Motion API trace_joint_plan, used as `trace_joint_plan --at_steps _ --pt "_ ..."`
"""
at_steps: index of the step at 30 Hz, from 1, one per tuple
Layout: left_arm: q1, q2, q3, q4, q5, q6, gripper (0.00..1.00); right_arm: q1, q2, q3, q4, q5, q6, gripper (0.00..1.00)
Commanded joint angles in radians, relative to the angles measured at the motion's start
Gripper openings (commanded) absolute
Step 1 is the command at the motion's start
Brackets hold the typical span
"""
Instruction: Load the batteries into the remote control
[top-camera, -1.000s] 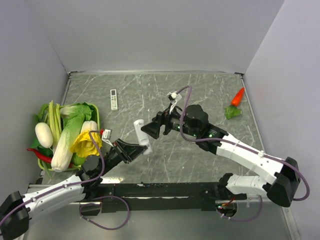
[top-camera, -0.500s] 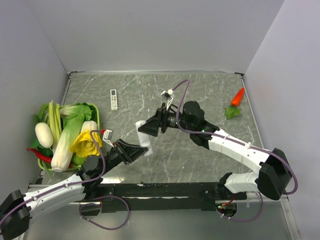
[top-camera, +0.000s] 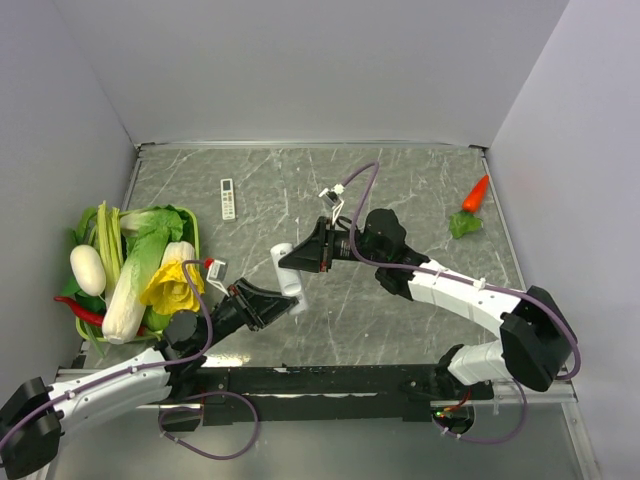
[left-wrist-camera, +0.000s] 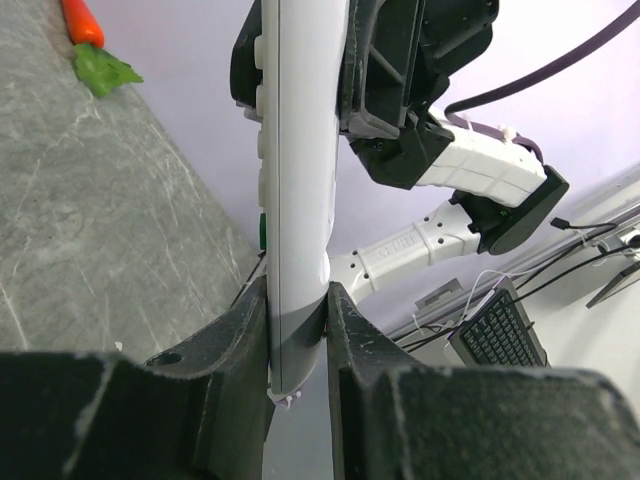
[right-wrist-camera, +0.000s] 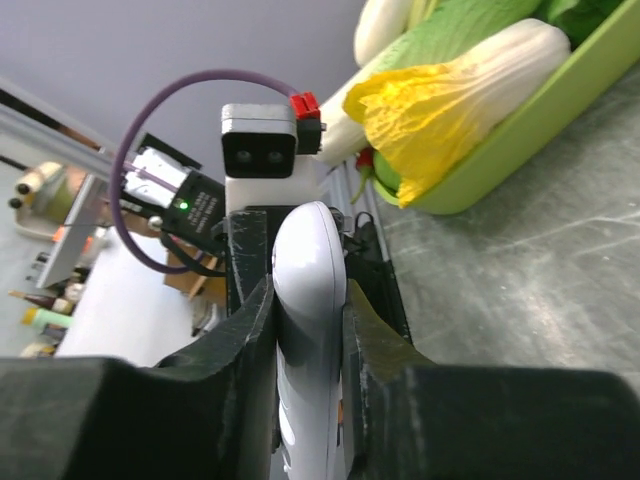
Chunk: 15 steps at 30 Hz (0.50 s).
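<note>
Two end effectors (top-camera: 276, 301) (top-camera: 288, 259) grip the remote control's (top-camera: 289, 281) ends, axis near-to-far

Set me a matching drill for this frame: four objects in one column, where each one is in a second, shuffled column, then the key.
1. remote control
2. carrot
3. slim remote
4. green tray

A. far right side
B. at the left edge
C. held in the air
D. lying flat, far side, left of centre

Pairs: 1-C, 2-A, 3-D, 4-B
</note>
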Motion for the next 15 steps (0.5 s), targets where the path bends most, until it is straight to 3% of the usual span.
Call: trace_joint_plan --at_steps 1,5,8,11,12,15 --pt "0.002 -0.005 -0.040 0.099 0.013 0.014 0.02 -0.007 0.023 -0.023 0.121 -0.037 0.012 0.16" --pt "0.000 -0.005 -0.043 0.091 0.007 0.014 0.02 -0.011 0.016 -0.035 0.124 -0.042 0.007 0.08" --pt "0.000 -0.012 -0.046 0.070 -0.008 0.011 0.07 -0.022 -0.001 -0.044 0.121 -0.043 0.006 0.07" --pt "0.002 -0.029 -0.050 0.036 -0.026 0.005 0.24 -0.040 -0.023 -0.056 0.112 -0.043 0.003 0.05" --pt "0.000 -0.043 -0.050 0.016 -0.036 0.005 0.38 -0.046 -0.029 -0.058 0.106 -0.042 -0.007 0.05" --pt "0.002 -0.086 -0.044 -0.080 -0.074 0.008 0.60 -0.075 -0.066 -0.069 0.048 -0.027 -0.048 0.01"
